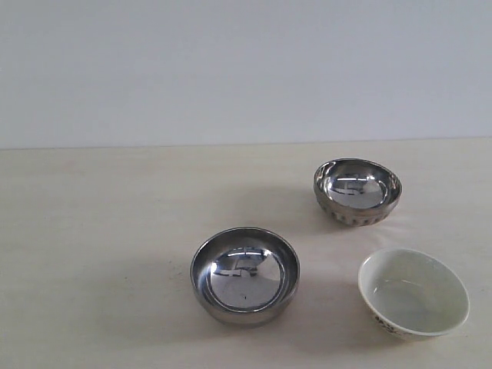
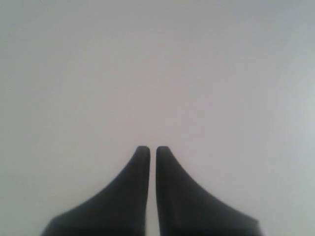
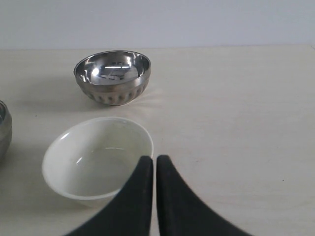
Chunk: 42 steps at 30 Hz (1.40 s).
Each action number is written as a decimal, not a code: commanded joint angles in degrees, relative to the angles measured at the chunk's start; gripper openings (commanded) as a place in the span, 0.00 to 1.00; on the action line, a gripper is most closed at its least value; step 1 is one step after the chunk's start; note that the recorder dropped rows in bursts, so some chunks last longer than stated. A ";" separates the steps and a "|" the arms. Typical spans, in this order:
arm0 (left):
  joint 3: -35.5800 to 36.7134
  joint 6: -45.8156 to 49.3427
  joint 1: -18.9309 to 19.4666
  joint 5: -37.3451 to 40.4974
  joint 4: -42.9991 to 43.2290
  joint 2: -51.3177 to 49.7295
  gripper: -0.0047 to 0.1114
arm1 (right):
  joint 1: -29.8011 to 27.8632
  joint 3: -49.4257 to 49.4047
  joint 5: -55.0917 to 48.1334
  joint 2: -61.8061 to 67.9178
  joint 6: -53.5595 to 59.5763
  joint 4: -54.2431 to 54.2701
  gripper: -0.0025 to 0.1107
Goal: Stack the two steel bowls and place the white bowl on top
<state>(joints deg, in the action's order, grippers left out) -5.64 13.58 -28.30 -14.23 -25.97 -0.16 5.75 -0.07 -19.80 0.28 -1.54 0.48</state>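
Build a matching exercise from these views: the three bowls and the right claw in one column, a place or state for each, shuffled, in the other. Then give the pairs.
Column one
1. smooth steel bowl
2. ribbed steel bowl
3. white bowl
4. right claw

Column two
A. farthest back in the exterior view
B. shut, holding nothing
C. front right in the exterior view, dark print on its outer wall
D. leftmost of the bowls in the exterior view

Pairs: 1-D, 2-A, 3-C, 4-B
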 commanded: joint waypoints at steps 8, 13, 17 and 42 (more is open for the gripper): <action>0.24 -0.71 4.79 0.73 0.09 0.16 0.08 | 0.07 0.07 0.23 -0.28 0.24 -0.09 0.02; 0.24 -0.71 20.02 1.24 0.09 0.16 0.08 | 0.07 0.07 0.23 -0.28 0.24 -0.09 0.02; 0.24 -0.71 27.87 1.24 0.09 0.16 0.08 | 0.07 0.07 0.23 -0.28 0.24 -0.09 0.02; 5.64 -0.71 28.37 31.90 24.96 0.16 0.08 | 0.07 0.07 0.23 -0.28 0.24 -0.09 0.02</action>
<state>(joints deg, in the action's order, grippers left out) -0.32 13.58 0.00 10.38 -1.25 -0.16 5.75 -0.07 -19.80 0.28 -1.54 0.48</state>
